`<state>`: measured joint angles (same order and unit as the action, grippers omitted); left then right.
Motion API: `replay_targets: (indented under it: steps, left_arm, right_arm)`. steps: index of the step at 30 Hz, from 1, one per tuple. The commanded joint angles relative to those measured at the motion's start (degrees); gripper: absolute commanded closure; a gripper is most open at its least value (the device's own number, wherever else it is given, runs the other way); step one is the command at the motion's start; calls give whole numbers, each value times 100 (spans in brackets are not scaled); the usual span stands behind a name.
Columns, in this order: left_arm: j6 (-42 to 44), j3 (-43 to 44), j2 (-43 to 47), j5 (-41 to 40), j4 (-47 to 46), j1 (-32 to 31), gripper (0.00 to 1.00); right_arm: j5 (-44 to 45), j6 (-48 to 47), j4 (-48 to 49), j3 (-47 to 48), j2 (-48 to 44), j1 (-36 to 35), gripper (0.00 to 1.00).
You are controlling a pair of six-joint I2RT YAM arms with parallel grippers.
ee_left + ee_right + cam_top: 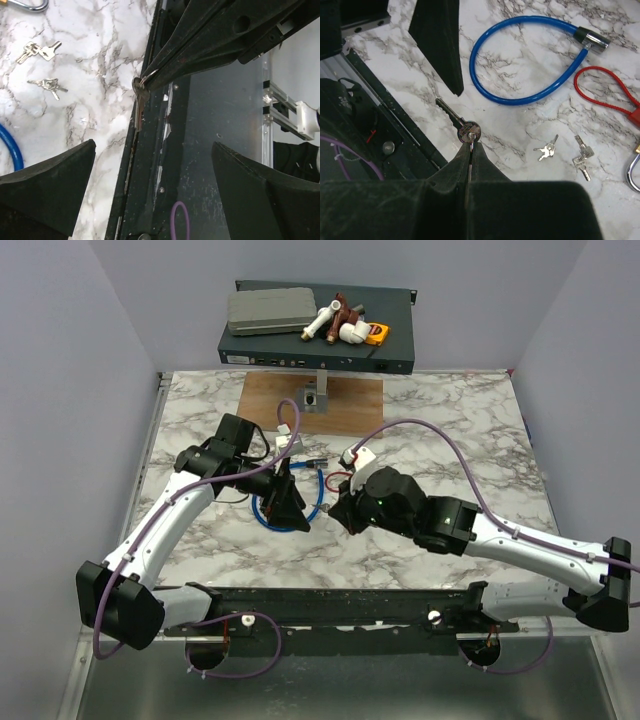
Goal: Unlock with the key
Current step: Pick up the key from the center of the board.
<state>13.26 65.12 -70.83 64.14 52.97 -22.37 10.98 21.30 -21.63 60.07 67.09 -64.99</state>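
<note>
A dark key (462,126) with a round head hangs from a thin ring pinched in my right gripper (471,147), which is shut. The key dangles blade outward, well above the marble. The same key (139,107) shows in the left wrist view, below the right fingers (200,55). My left gripper (154,150) is open, with nothing between its jaws, and faces the key from close by. In the top view both grippers (285,502) (335,512) meet over the blue cable lock (318,490). One left finger (437,45) stands just beyond the key.
The blue cable lock (520,97) with its metal plug end (592,40) lies on the marble beside a red loop (605,95) and a padlock shackle (631,172). Two small bunches of silver keys (545,149) (582,157) lie loose. A black rail (150,175) edges the table.
</note>
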Motion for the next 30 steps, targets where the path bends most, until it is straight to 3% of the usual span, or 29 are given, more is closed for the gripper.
replay_targets:
  steps: [1,12,16,20,22,30]
  left_arm:
    - [54,53,37,642,27,-31,6]
    - [146,475,-250,808,446,-22,46]
    - [499,583,-331,791,775,-22,70]
    - [731,693,-515,756,1075,-22,82]
    - [778,758,-591,709,1150,-22,97]
    - [924,893,-460,292,1277,-20,100]
  right_arm:
    - [359,-333,168,350,151,-174,100]
    - [593,-514,246,571,344,-426,99]
    - [583,-535,264,634,384,-469,99]
    - [530,-502,346,694,438,-548,99]
    - [505,-488,369,724,473,-607,99]
    - [493,-294,337,540,305,-703,99]
